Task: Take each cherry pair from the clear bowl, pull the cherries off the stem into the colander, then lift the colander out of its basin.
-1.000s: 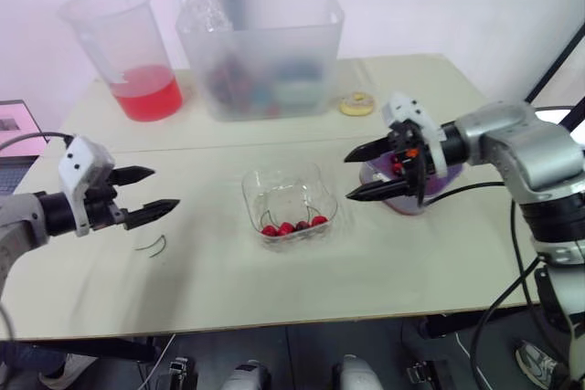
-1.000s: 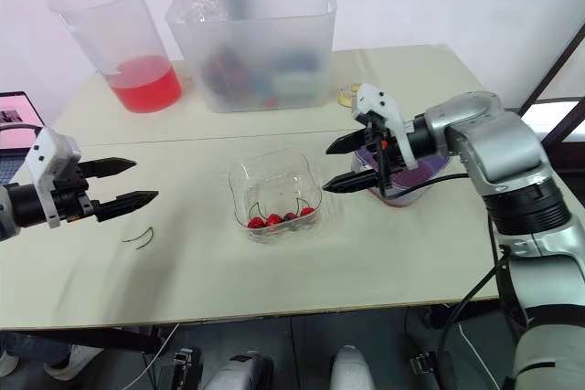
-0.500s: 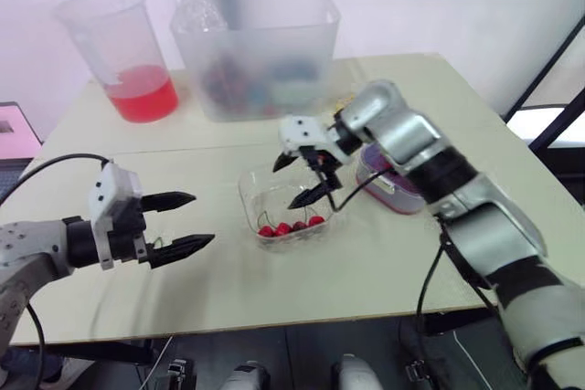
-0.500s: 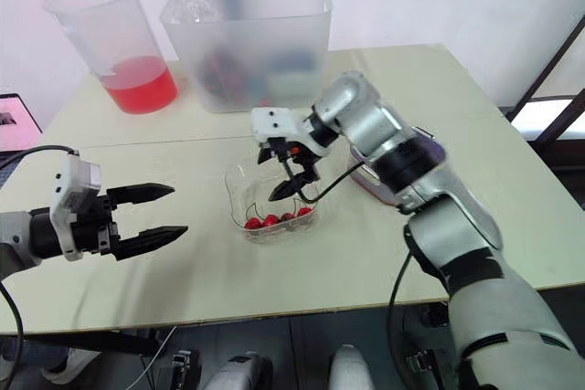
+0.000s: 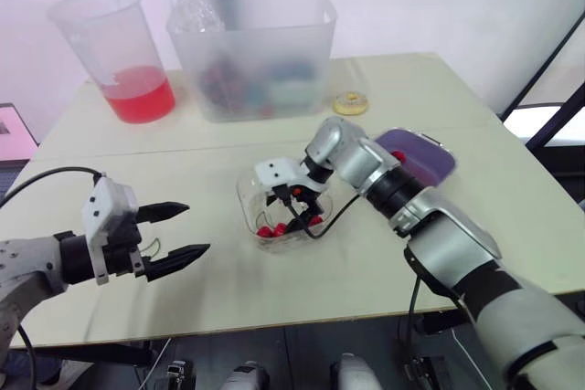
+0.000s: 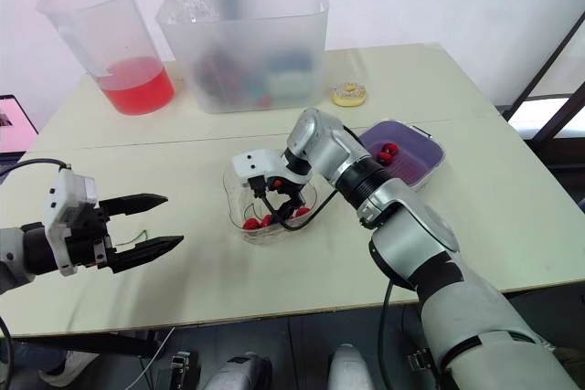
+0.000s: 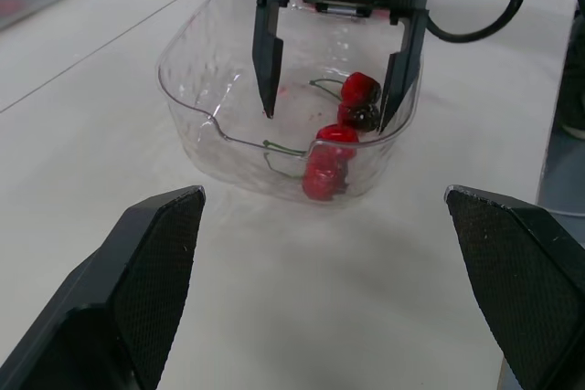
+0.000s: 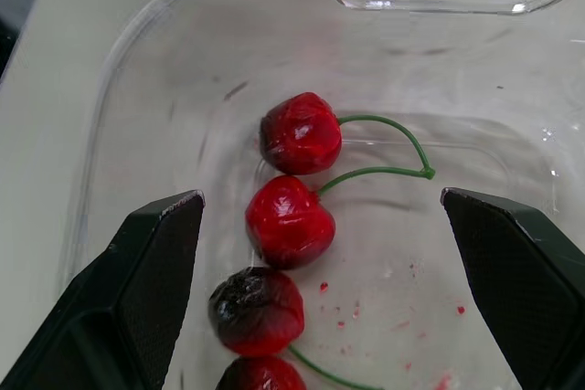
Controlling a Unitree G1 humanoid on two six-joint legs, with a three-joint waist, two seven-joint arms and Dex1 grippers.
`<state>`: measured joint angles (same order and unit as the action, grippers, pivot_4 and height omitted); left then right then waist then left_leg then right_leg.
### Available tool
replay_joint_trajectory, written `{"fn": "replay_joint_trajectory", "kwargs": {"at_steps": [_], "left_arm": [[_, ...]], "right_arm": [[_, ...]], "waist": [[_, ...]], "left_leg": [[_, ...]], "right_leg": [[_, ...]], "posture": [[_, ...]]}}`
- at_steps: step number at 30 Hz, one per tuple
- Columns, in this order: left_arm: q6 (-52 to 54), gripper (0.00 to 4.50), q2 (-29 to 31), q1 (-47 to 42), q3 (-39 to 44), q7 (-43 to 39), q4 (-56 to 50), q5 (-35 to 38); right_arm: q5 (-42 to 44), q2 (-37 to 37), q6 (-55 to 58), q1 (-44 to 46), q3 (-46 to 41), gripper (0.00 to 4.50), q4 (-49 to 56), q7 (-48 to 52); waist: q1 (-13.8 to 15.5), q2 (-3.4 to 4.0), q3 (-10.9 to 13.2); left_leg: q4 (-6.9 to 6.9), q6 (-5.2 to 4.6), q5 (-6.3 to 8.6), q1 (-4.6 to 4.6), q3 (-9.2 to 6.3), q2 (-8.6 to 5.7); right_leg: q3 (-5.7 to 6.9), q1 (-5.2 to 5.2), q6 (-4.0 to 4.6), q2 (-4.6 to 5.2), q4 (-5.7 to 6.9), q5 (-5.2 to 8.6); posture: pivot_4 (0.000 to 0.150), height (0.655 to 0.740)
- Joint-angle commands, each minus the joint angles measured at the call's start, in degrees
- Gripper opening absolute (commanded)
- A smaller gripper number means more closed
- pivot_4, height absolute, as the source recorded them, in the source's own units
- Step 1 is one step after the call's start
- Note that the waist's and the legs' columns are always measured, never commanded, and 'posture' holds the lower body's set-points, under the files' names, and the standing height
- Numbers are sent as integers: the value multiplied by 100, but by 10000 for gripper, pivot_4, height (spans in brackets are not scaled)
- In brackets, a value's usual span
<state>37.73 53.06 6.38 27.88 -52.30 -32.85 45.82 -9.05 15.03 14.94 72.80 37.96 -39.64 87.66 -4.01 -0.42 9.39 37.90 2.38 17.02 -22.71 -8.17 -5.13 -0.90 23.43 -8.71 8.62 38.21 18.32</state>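
a second ago my right gripper [image 7: 326, 119] is up over the purple colander [image 6: 416, 163], right of centre in the head view; now it has swung across to the middle of the frame and dropped into the clear bowl [image 7: 239, 163]. its jaws are spread wide and hold nothing, the fingertips reaching down on either side of the cherries near the bowl floor. in the right wrist view a cherry pair [image 8: 291, 219] lies between the fingers, two red fruits joined by a green forked stem, with darker cherries just beside them. my left gripper [image 5: 196, 228] has come inward from the left edge toward the lower left of the frame, well apart from the bowl; it is also released and empty, pointing at the bowl. i read this as a new cycle starting: a couple of cherries [image 6: 388, 149] already sit in the colander, several are left in the bowl, and the colander is not lifted yet. i judge the next call is closing the right jaws on one stemmed pair without catching its neighbours.
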Motion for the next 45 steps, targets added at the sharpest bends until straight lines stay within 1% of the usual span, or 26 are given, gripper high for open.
{"fn": "replay_joint_trajectory", "kwargs": {"at_steps": [1, 7, 10, 15, 20, 26, 30, 37, 40, 44, 45], "left_arm": [[-121, 44333, -36, 12, 215, 53, -191, 17], [-48, 44333, -52, 49, 276, 116, -237, 75], [-26, 45000, -52, 42, 277, 147, -251, 91], [-18, 45000, -38, 25, 224, 182, -252, 83], [-18, 45000, -23, 26, 209, 177, -237, 75], [-19, 45000, -19, -70, 152, 175, -133, 74], [-21, 45000, 6, -180, 74, 156, -10, 25], [33, 45000, -19, -465, -144, 248, 165, -18], [361, 45000, -190, -974, -149, 712, 442, 321], [949, 45000, -396, -1769, -9, 1320, 789, 1051], [1092, 45000, -460, -1998, 39, 1515, 894, 1288]], "right_arm": [[-196, -95, 59, -28, 18, 45000, 59, -43], [-482, -177, -10, -118, 21, 45000, -40, -175], [-556, -239, -32, -107, -27, 35992, -149, -259], [-647, -332, -172, -47, -95, 12201, -381, -399], [-658, -374, -249, -9, -168, 12201, -485, -443], [-580, -333, -198, 101, -348, 12201, -366, -371], [-368, -197, 29, 292, -625, 12201, -109, -144], [55, 128, 519, 338, -1092, 12201, 198, 222], [504, 361, 645, 295, -1554, 12201, 505, 334], [683, 685, -86, 114, -1960, 12201, 783, -49], [752, 751, -126, 82, -2084, 12201, 895, -165]], "waist": [[-2, 0, 0], [-6, 0, 0], [-7, 0, 0], [-8, 0, 0], [-8, 0, 0], [-6, 0, 0], [-7, 2, 1], [7, 2, 1], [18, 3, 2], [4, 0, 0], [1, 0, 0]], "left_leg": [[0, 0, 0, 0, 0, 0], [-1, 0, 0, 0, 0, 1], [-1, 0, 0, 0, 0, 1], [-1, 0, 0, 1, 0, 1], [-1, 0, 0, 2, 0, 1], [-1, 0, 0, 2, 0, 1], [-1, 0, 0, 2, 0, 0], [-1, 0, 0, 2, 0, -1], [0, 0, 0, 1, -3, -2], [3, 0, 0, 0, -3, -3], [4, 0, 0, 0, -2, -2]], "right_leg": [[0, 0, 0, 0, 0, 0], [0, 1, 0, -1, 0, 0], [0, 1, 0, -1, 0, 0], [0, 1, 0, -1, 0, 0], [0, -1, 0, -1, 0, 0], [0, -1, 0, -1, 0, 0], [-1, 0, 0, 0, 0, 0], [0, -2, 0, 1, 0, 0], [0, -3, 0, 1, 0, 0], [1, -2, 0, 2, 1, 0], [1, -2, 0, 2, 2, 0]], "posture": [[1500, 7400], [1500, 7400], [1500, 7400], [1500, 7400], [1500, 7400], [1500, 7400], [1500, 7400], [1500, 7400], [1500, 7400], [1500, 7400], [1500, 7400]]}}
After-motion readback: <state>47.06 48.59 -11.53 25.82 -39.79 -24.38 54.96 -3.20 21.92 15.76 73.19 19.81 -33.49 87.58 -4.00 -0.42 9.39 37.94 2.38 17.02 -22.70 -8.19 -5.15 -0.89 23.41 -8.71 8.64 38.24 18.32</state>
